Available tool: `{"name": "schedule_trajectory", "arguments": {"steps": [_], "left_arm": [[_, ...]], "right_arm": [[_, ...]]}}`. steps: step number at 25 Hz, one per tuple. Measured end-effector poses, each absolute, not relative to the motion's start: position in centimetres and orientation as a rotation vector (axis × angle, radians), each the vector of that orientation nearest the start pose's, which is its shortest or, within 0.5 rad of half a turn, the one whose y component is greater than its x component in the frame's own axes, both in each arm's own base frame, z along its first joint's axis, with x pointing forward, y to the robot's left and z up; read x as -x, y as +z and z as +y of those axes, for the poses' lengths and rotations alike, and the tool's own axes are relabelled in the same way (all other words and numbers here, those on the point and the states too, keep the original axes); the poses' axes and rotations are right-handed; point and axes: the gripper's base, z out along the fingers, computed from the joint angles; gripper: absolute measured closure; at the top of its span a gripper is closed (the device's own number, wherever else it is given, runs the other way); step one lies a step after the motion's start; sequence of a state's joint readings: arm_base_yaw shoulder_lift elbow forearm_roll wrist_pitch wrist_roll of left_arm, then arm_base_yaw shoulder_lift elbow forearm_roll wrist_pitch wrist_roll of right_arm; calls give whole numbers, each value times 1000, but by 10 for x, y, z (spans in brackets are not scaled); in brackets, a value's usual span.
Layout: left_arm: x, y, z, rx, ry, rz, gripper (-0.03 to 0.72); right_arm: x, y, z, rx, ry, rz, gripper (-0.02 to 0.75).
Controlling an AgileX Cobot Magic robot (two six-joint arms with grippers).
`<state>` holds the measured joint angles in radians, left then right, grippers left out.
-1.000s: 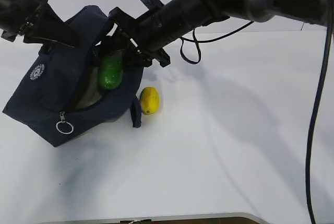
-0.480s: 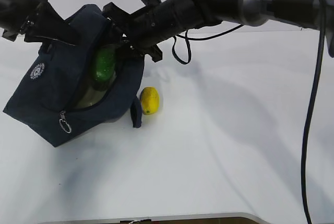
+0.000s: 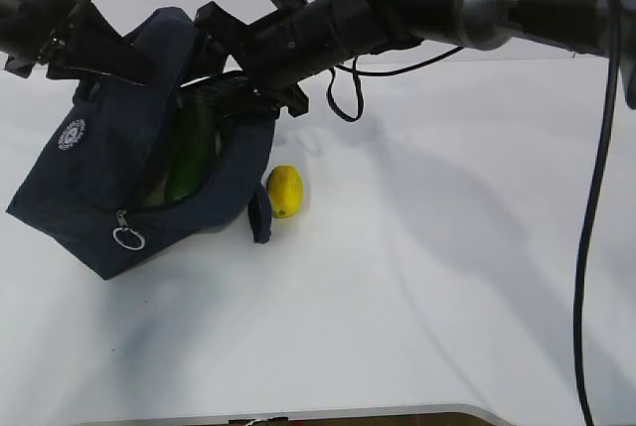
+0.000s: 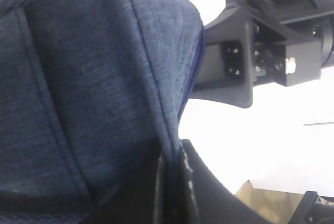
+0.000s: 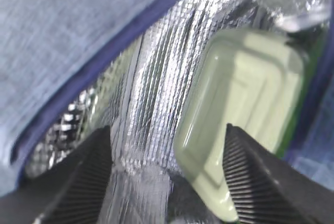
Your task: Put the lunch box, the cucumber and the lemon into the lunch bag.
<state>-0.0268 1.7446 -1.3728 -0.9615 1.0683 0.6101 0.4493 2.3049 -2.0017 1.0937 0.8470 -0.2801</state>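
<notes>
The navy lunch bag (image 3: 99,178) lies open on the white table, its upper edge lifted by my left gripper (image 3: 87,47), which is shut on the fabric (image 4: 156,130). My right gripper (image 3: 231,88) hangs in the bag's mouth, open, with nothing between its ribbed fingers (image 5: 78,182). The dark green cucumber (image 3: 187,160) leans inside the bag, free of the jaws. The right wrist view looks into the silver lining (image 5: 151,88), where the lunch box (image 5: 245,109) with its pale green lid rests. The yellow lemon (image 3: 285,191) sits on the table just right of the bag.
The bag's zipper ring pull (image 3: 128,238) hangs at its front corner and a loop handle (image 3: 259,217) droops beside the lemon. A black cable (image 3: 343,98) hangs from the right arm. White table (image 3: 447,277) extends right and forward.
The right gripper's jaws have spread and the cucumber has dropped from them, sliding lower into the bag. The left gripper keeps holding the bag's edge in place.
</notes>
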Motion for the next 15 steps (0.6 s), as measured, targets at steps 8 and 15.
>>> {"name": "schedule_trajectory", "arguments": {"steps": [8, 15], "left_arm": [[-362, 289, -67, -278, -1040, 2478, 694], [-364, 288, -45, -210, -1015, 2486, 694]], "right_arm": [[-440, 231, 281, 221, 1374, 2433, 211], [-435, 231, 282, 390, 1366, 2417, 219]]}}
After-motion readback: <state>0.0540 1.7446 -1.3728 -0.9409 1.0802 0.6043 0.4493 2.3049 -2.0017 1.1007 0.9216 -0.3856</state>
